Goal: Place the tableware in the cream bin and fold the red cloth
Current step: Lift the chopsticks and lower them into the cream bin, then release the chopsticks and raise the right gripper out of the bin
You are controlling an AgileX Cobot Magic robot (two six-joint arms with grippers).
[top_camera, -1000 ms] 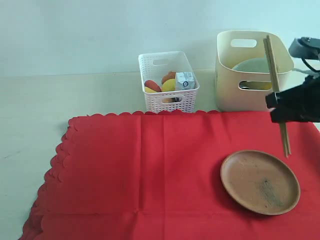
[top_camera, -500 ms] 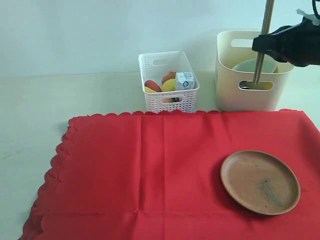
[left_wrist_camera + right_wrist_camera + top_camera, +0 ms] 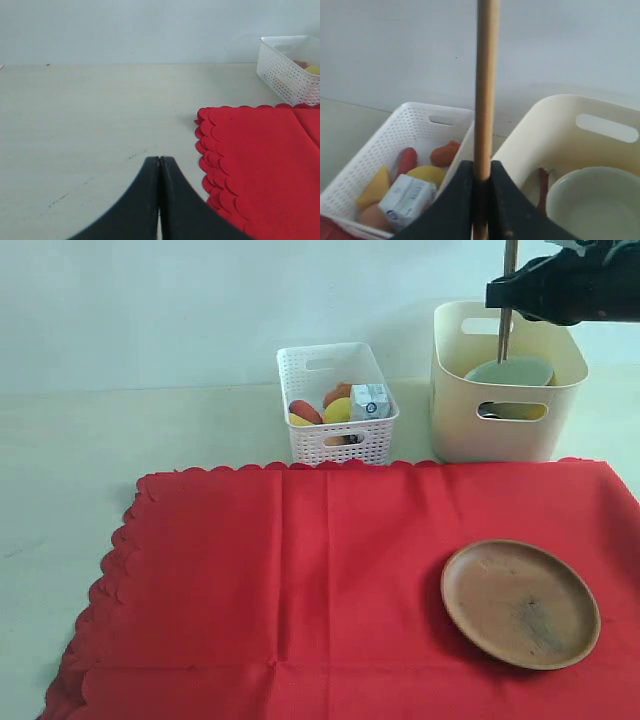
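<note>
Up swing the chopsticks (image 3: 506, 335), from over the red cloth (image 3: 300, 590) to upright above the cream bin (image 3: 460, 420) at one o'clock, right jaws clamped on them for a clean drop beside the bowl (image 3: 510, 372). Four o'clock, the plate (image 3: 520, 602) waits; left jaws shut, empty.
</note>
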